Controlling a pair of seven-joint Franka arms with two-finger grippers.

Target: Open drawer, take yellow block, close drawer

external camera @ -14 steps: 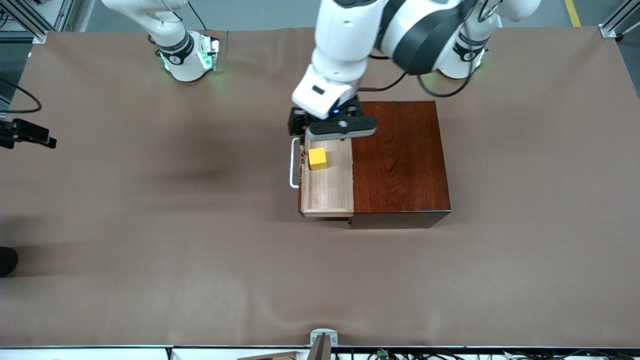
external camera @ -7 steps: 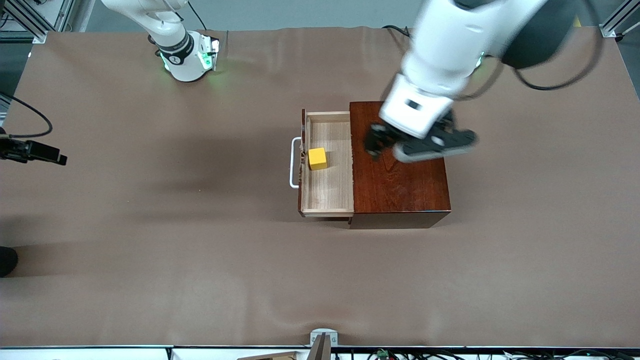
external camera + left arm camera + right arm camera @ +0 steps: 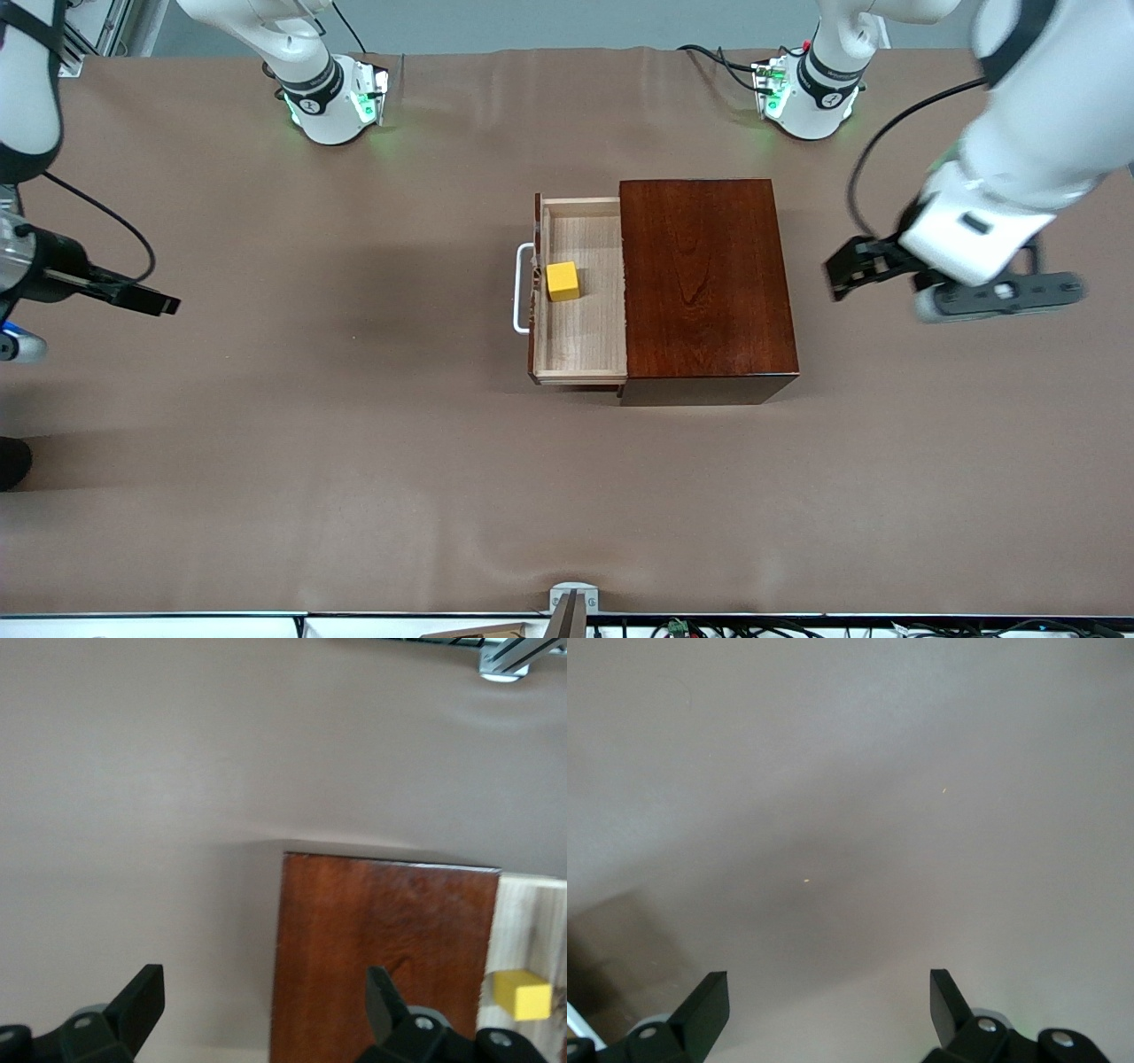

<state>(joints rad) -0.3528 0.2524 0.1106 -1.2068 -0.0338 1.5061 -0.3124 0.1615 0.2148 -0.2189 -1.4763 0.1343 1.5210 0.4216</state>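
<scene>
The drawer (image 3: pixel 585 337) stands pulled out of the dark reddish-brown box (image 3: pixel 709 283), its white handle (image 3: pixel 518 288) facing the right arm's end of the table. The yellow block (image 3: pixel 563 281) sits on the drawer's pale floor, close to the handle wall. My left gripper (image 3: pixel 855 266) hangs open and empty over bare table beside the box, toward the left arm's end. In its wrist view (image 3: pixel 263 992) the box top (image 3: pixel 381 939) and the block (image 3: pixel 523 994) show. My right gripper (image 3: pixel 133 297) is open and empty (image 3: pixel 827 997) over bare table at the right arm's end.
A brown cloth (image 3: pixel 354 443) covers the whole table. Both arm bases (image 3: pixel 332 106) (image 3: pixel 811 97) stand along the edge farthest from the front camera. A small grey mount (image 3: pixel 571 602) sits at the table's nearest edge.
My left gripper has swung from over the drawer, across the box top, to the table toward the left arm's end. The right gripper has come farther in over the table. Drawer and block have not moved.
</scene>
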